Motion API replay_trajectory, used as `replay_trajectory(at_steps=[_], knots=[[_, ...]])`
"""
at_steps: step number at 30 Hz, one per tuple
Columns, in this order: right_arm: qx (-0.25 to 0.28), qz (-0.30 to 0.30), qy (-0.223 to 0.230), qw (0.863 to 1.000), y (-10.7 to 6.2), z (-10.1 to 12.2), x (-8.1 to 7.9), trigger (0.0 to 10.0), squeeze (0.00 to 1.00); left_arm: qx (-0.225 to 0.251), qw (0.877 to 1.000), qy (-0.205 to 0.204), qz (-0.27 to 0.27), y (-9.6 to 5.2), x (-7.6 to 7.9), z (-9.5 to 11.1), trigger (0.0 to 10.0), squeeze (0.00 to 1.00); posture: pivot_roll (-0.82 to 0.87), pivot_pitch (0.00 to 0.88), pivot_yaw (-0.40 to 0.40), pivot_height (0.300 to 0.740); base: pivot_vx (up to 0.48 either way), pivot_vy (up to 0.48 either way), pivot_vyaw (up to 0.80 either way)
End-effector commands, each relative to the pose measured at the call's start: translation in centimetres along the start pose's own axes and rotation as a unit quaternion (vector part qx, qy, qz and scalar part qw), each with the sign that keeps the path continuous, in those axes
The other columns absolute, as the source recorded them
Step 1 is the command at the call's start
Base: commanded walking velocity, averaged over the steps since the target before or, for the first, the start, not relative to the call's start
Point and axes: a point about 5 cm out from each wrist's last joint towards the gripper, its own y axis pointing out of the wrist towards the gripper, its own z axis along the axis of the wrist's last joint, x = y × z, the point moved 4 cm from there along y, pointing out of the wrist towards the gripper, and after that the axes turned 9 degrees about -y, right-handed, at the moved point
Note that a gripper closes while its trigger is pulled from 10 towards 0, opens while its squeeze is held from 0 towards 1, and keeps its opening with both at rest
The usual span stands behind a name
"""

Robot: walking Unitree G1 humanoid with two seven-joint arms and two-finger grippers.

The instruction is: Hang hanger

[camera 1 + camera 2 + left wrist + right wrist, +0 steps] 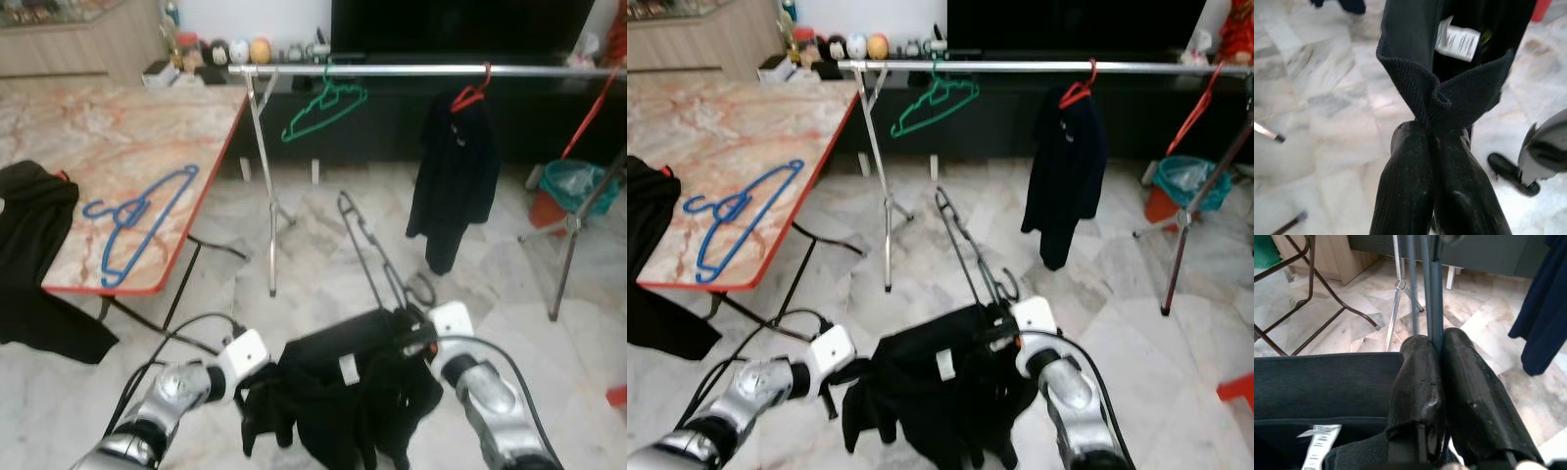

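Note:
A black garment with a white label hangs low in front of me, between my two grippers. My left gripper is shut on a pinched fold of its ribbed edge. My right gripper is shut on the thin bars of a black hanger, which sticks up and away from the garment toward the rack. The silver clothes rail runs across the back. A bare green hanger hangs on it, and further right a dark coat hangs on a red hanger.
A marble-topped table stands on the left, with a blue hanger on it and black cloth draped over its corner. The rack's upright stands ahead. A teal bin and the other rack leg are at the right.

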Motion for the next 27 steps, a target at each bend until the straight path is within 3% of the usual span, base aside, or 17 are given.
replay_trajectory(at_steps=[1, 5, 6, 7, 8, 9, 10, 15, 20, 21, 23, 27], knots=[[0.010, -0.033, -0.005, 0.999, 0.4, 0.6, 0.5, 0.0, 0.00, 0.008, 1.000, -0.001, -0.009, -0.1, -0.2, 0.5, 0.0, 0.00, -0.01, 0.003, 0.047, 0.740, 0.000, 0.000, 0.00], [0.014, -0.096, 0.025, 0.995, 1.0, 1.1, 1.8, 0.0, 0.00, -0.006, 0.999, 0.011, -0.043, 0.1, 0.8, 0.2, 0.0, 0.00, -0.01, 0.001, 0.053, 0.740, 0.000, 0.000, 0.00], [0.018, -0.111, 0.044, 0.993, 1.1, 1.3, 2.2, 0.0, 0.00, -0.020, 0.998, 0.023, -0.049, 0.2, 1.1, -0.2, 0.7, 0.00, -0.01, 0.001, 0.053, 0.740, 0.000, 0.000, 0.00], [0.021, -0.121, 0.059, 0.991, 1.3, 1.5, 2.4, 0.0, 0.00, -0.034, 0.997, 0.036, -0.057, 0.2, 1.4, -0.7, 7.7, 0.00, -0.01, 0.000, 0.054, 0.740, 0.000, 0.000, 0.00], [0.023, -0.126, 0.066, 0.990, 1.4, 1.7, 2.5, 0.0, 0.00, -0.042, 0.996, 0.042, -0.062, 0.2, 1.6, -0.9, 10.0, 0.00, -0.01, 0.000, 0.054, 0.740, 0.000, 0.000, 0.00], [0.023, -0.127, 0.060, 0.990, 1.5, 1.8, 2.5, 3.9, 0.00, -0.045, 0.996, 0.041, -0.064, 0.2, 1.7, -1.1, 10.0, 0.00, -0.01, 0.000, 0.054, 0.740, 0.000, 0.000, 0.00], [0.025, -0.124, 0.049, 0.991, 1.8, 2.1, 2.3, 10.0, 0.00, -0.037, 0.997, 0.031, -0.064, 0.4, 1.8, -0.9, 10.0, 0.00, -0.01, 0.000, 0.054, 0.740, 0.000, 0.000, 0.00], [0.040, -0.137, 0.059, 0.988, 2.1, 2.9, 2.8, 10.0, 0.00, -0.037, 0.996, 0.021, -0.081, 0.5, 2.2, -0.8, 10.0, 0.00, -0.01, 0.000, 0.054, 0.740, 0.000, 0.000, 0.00], [0.089, -0.052, 0.109, 0.989, 3.0, 4.7, 1.1, 10.0, 0.00, -0.045, 0.995, 0.042, -0.072, 0.4, 1.5, -0.4, 10.0, 0.00, 0.00, 0.000, 0.056, 0.740, 0.000, 0.000, 0.00], [0.117, 0.001, 0.130, 0.985, 3.2, 5.8, 0.3, 10.0, 0.00, -0.033, 0.997, 0.045, -0.053, 0.6, 0.7, 0.5, 10.0, 0.00, 0.00, 0.000, 0.058, 0.740, 0.000, 0.000, 0.00], [0.159, 0.098, 0.129, 0.974, 2.8, 7.5, -1.2, 10.0, 0.00, 0.000, 0.999, 0.028, -0.030, 0.8, -0.4, 2.3, 10.0, 0.00, 0.00, 0.000, 0.059, 0.740, 0.000, 0.000, 0.00], [0.198, 0.177, 0.131, 0.955, 1.9, 9.1, -2.2, 10.0, 0.00, 0.036, 0.999, 0.000, -0.035, 0.8, -0.8, 3.9, 10.0, 0.00, -0.01, 0.000, 0.060, 0.740, 0.000, 0.000, 0.00]])
